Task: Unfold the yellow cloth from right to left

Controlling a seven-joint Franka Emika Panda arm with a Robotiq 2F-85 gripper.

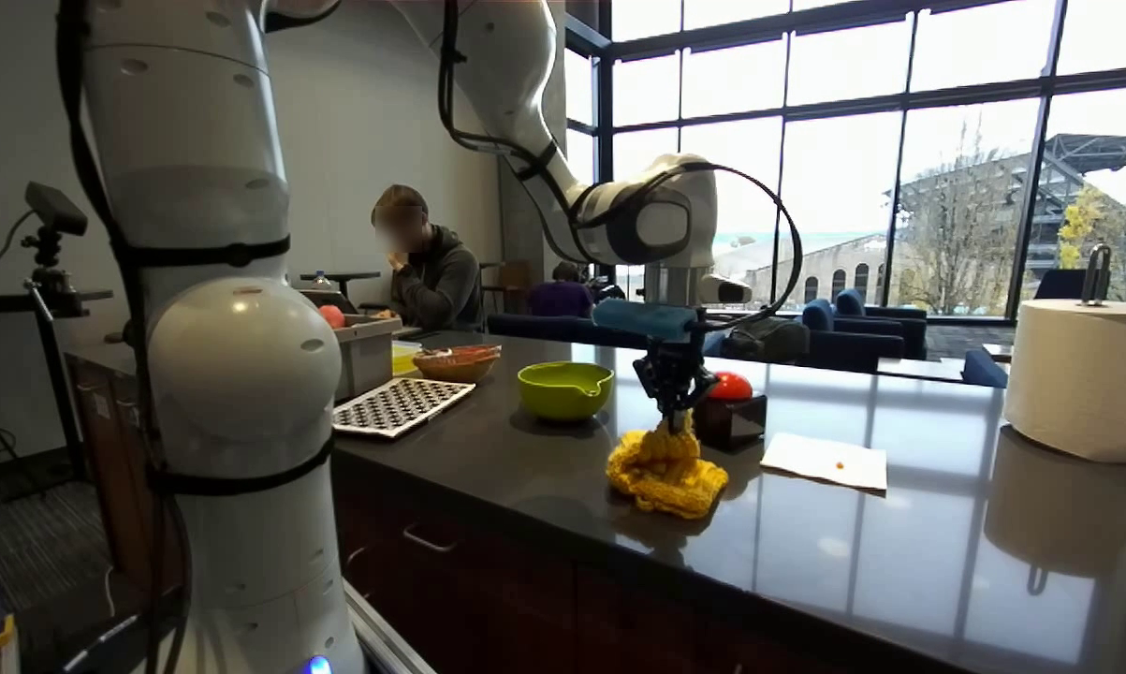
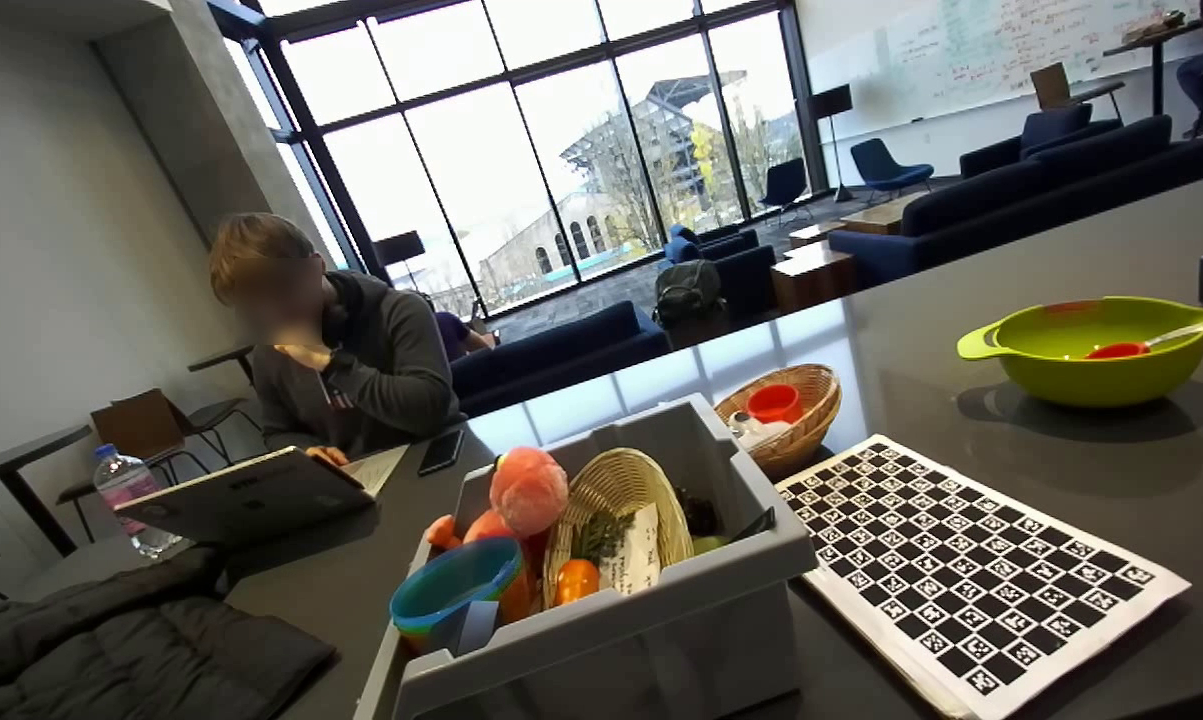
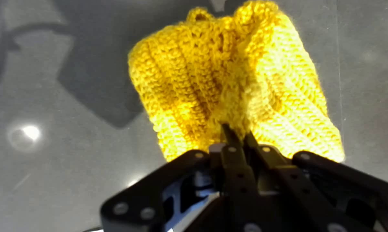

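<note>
Wrist view, and look at this yellow cloth (image 3: 223, 83): chunky ribbed knit, golden and deeply creased on the left here, a bunched ridge up the middle, washed bright on the right, with one little loop poking out along an edge. In an exterior view it's a rumpled heap, peaked on top, sitting on the near side of the dark countertop (image 1: 506, 468).

Counting left to right! One grey bin (image 1: 371, 360), one checkered board (image 1: 403, 406), one wicker basket (image 1: 455, 369) on the countertop plus one pale basket (image 2: 626, 475) inside the bin, one green bowl (image 1: 564, 402) farther back, our one yellow cloth, one black box (image 1: 733, 423) just behind it with one red rounded thing (image 1: 731, 386) at its top, one white sheet (image 1: 801, 459) carrying an orange speck (image 1: 840, 465), one paper roll (image 1: 1082, 384) at right.

And the gripper (image 3: 237, 129), just one: squeezed nearly together, it's pinching a gathered fold at the peak of the yellow cloth, the rest spreading out below.
</note>
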